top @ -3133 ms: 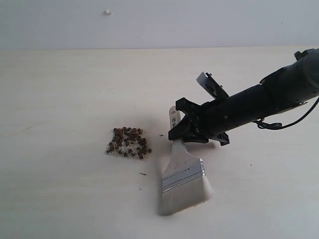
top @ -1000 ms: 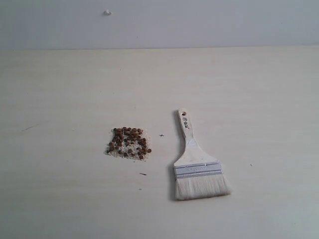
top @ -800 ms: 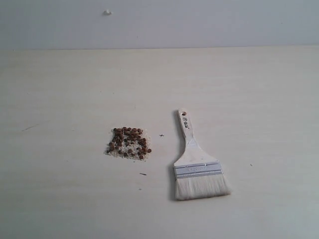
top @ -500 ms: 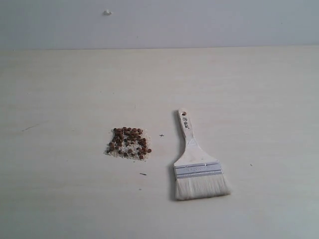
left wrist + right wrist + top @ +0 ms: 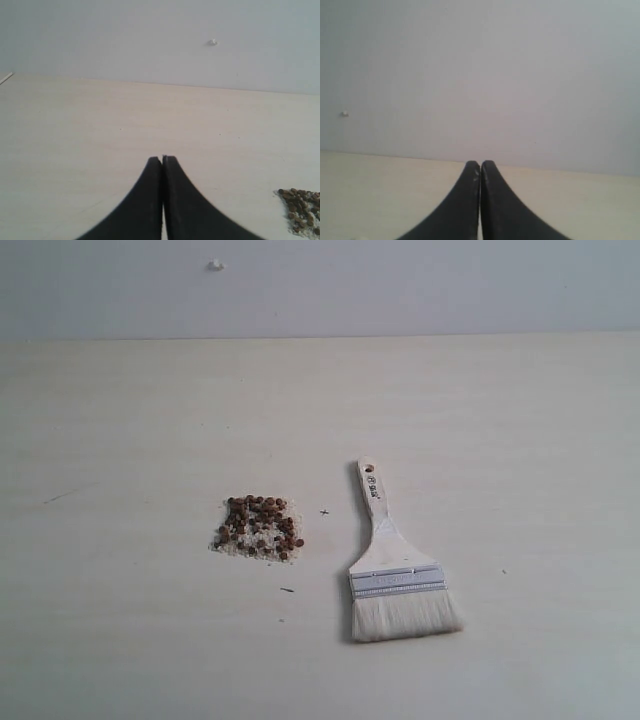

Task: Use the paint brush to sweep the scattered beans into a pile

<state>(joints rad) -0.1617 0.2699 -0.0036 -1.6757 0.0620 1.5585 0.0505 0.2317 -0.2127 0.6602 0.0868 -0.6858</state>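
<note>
The paint brush [image 5: 398,570] lay flat on the pale surface [image 5: 520,420], held by nothing, a little right of the middle in the exterior view. Its long axis ran almost straight away from that camera. The handle end with the hole [image 5: 368,468] pointed toward the far wall and leaned slightly left, and the whitish bristles [image 5: 405,617] fanned out at the near end.

The beans [image 5: 262,510] sat together in 1 compact pile [image 5: 256,530] mixed with pale crumbs. The pile was to the left of the brush, near it but clearly apart from it. A thin dark sliver [image 5: 287,589] lay just in front of the pile.

Neither arm showed in the exterior view. The left hand [image 5: 162,159] was clenched with its 2 black fingers pressed together on nothing, and its camera caught only the edge of the pile off to one side. The right hand [image 5: 480,163] was likewise clenched and empty, facing bare surface and wall, with no brush in its sight.

Because the brush lay on the right arm's side, that arm looked the better placed to take it. A grip across the narrow handle, at right angles to its length, would probably suit best. With the beans already heaped, little sweeping seemed left to do.
</note>
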